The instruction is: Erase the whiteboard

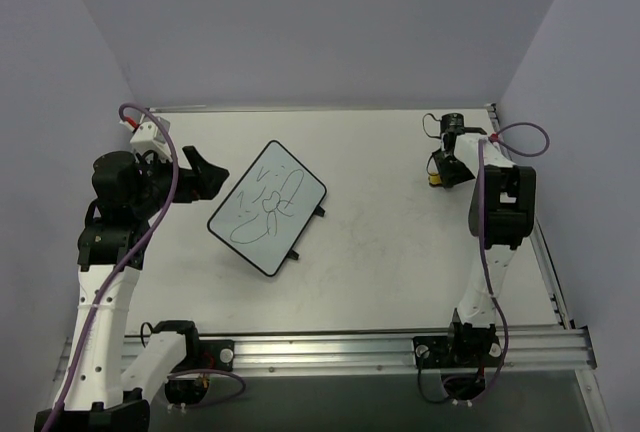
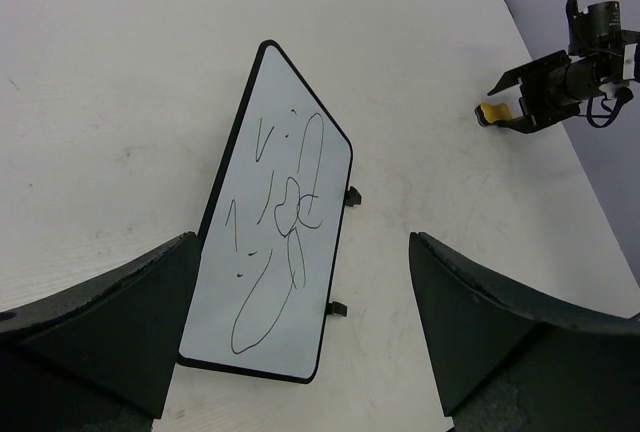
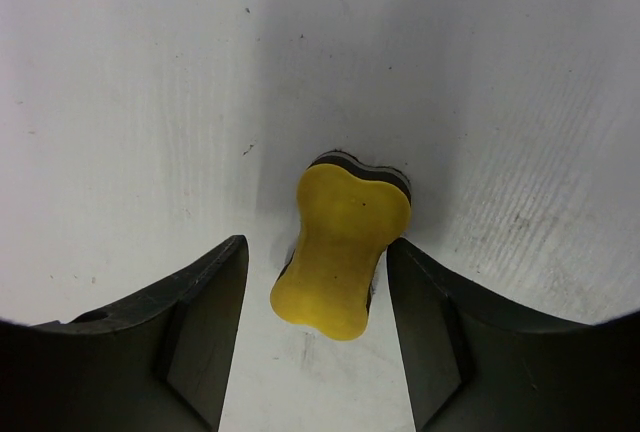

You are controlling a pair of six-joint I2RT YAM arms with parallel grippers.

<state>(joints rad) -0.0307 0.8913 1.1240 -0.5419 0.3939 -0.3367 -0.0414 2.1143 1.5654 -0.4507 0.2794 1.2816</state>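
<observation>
The whiteboard [image 1: 268, 207] lies at an angle on the table left of centre, dark scribbles across its white face [image 2: 280, 242] and small black feet along one long side. My left gripper [image 1: 203, 176] hovers just left of it, open wide, with the board's near end showing between its fingers [image 2: 130, 312]. A small yellow eraser [image 3: 345, 252] lies on the table at the far right [image 1: 434, 181]. My right gripper [image 3: 315, 247] is lowered around it, open: the right finger is at the eraser's side and a gap shows on the left.
An aluminium rail [image 1: 350, 350] carrying both arm bases runs along the near edge. Grey walls close in the table at the back and both sides. The table's right edge [image 1: 545, 252] passes close to the right arm.
</observation>
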